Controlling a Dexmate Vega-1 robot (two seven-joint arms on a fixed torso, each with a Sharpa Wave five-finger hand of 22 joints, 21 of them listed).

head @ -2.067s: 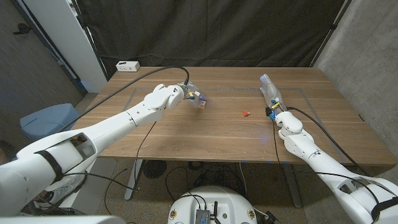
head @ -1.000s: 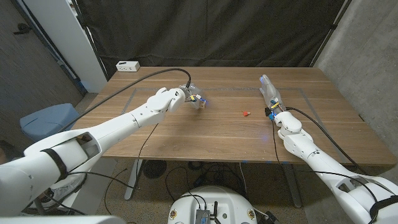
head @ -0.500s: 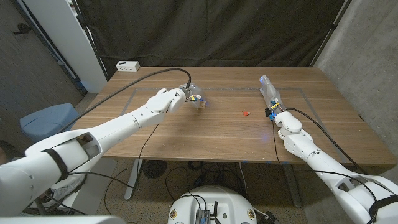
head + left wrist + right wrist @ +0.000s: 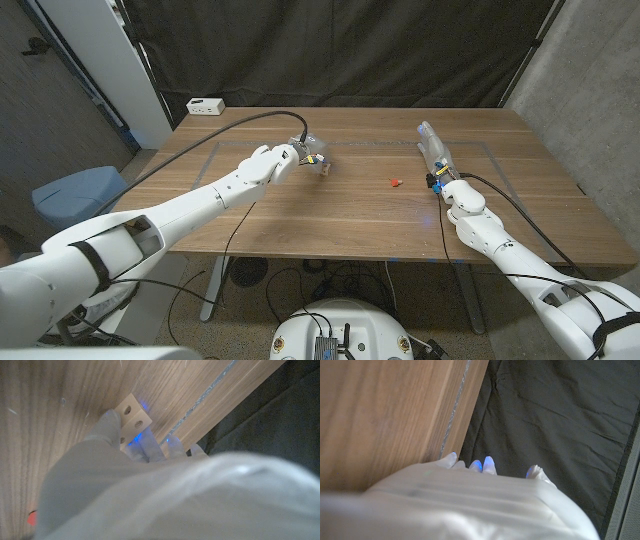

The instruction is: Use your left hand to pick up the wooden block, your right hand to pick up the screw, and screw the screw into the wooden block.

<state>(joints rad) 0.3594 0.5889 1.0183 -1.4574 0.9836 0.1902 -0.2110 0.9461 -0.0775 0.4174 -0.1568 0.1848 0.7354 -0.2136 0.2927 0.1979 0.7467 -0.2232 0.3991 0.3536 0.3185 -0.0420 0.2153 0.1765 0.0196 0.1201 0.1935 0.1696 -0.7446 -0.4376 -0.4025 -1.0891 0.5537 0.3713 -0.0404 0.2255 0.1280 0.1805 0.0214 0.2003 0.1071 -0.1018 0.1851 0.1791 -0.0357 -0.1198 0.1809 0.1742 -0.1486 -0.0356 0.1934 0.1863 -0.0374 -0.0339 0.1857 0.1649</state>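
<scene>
Left hand [image 4: 306,154] pinches the wooden block [image 4: 324,167], holed face toward the frame's right, not since shifted sideways; right hand [image 4: 434,152] spread; screw [image 4: 395,182] unmoved, its axis unreadable

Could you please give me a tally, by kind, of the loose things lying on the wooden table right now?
Wooden block, at the left hand's fingertips: 1
Red screw, lying apart from both hands: 1
White box at the table's far left corner: 1
Total: 3
</scene>
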